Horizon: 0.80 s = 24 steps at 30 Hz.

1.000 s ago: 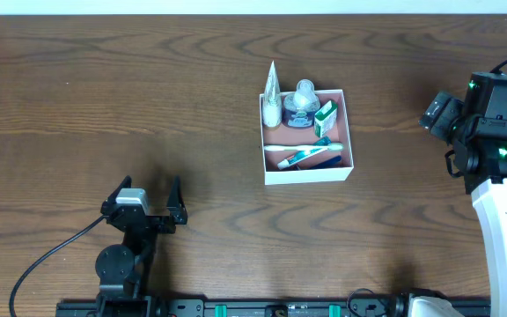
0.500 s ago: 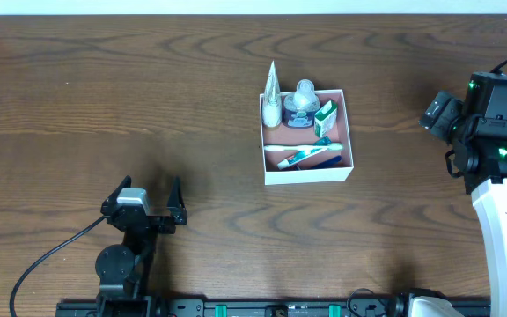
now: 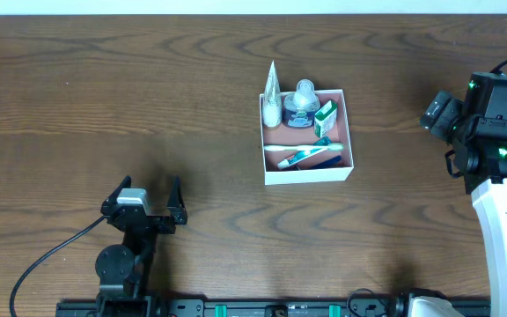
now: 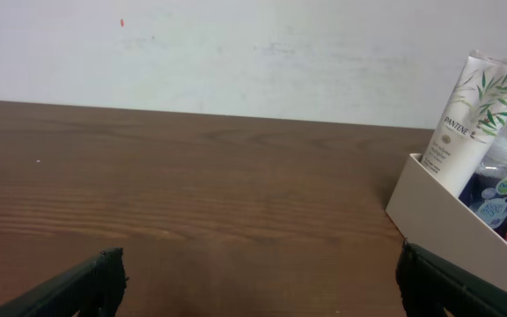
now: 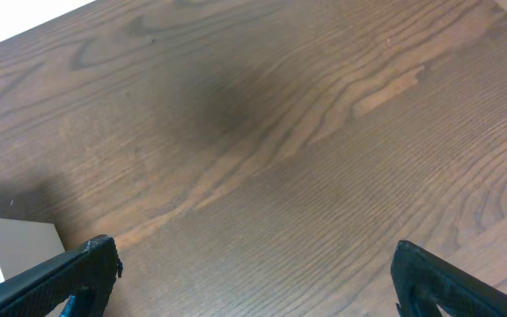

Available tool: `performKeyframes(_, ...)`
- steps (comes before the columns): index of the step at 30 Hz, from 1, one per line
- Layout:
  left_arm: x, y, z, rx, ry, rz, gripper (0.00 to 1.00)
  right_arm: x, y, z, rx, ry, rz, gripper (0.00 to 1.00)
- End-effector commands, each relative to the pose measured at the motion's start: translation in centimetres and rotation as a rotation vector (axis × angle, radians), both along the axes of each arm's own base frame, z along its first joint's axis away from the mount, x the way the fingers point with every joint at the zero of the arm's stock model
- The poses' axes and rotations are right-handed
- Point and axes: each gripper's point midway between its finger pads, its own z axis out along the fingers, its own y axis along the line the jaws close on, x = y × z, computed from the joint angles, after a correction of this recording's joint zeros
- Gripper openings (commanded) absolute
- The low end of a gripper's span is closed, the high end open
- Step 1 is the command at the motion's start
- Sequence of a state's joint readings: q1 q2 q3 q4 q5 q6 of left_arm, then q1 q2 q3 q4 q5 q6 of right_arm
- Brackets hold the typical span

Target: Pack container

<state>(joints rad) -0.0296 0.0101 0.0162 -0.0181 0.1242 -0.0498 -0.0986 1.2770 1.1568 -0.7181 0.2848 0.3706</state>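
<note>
The container, a white-walled box with a pink inside, sits right of the table's middle. In it are a white tube, a clear bottle, a green box and a toothbrush. My left gripper is open near the front left, well away from the box. In the left wrist view its gripper holds nothing, and the container's wall and the tube show at right. My right gripper hovers right of the box; the right wrist view shows that gripper open over bare wood, with a container corner at lower left.
The dark wooden table stretches wide on the left and behind the box. A pale wall stands beyond the table's far edge. A black cable trails from the left gripper at the front.
</note>
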Motion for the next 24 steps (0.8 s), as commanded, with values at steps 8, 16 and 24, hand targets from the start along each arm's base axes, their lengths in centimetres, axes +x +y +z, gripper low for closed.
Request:
performKeyframes(8,-0.1,-0.3,-1.4,0.014,0.045,-0.019,0.98,-2.9,1.4,6.2,-0.029,-0.171,0.041,0.99)
performKeyframes(16,-0.1,-0.3,-1.4,0.014,0.045,-0.019,0.98,-7.9,3.1,12.7,-0.038,-0.415,0.089,0.99)
performKeyframes(24,-0.1,-0.3,-1.4,0.014,0.045,-0.019,0.98,-13.0,3.1,9.7,-0.041,-0.486,0.088,0.99)
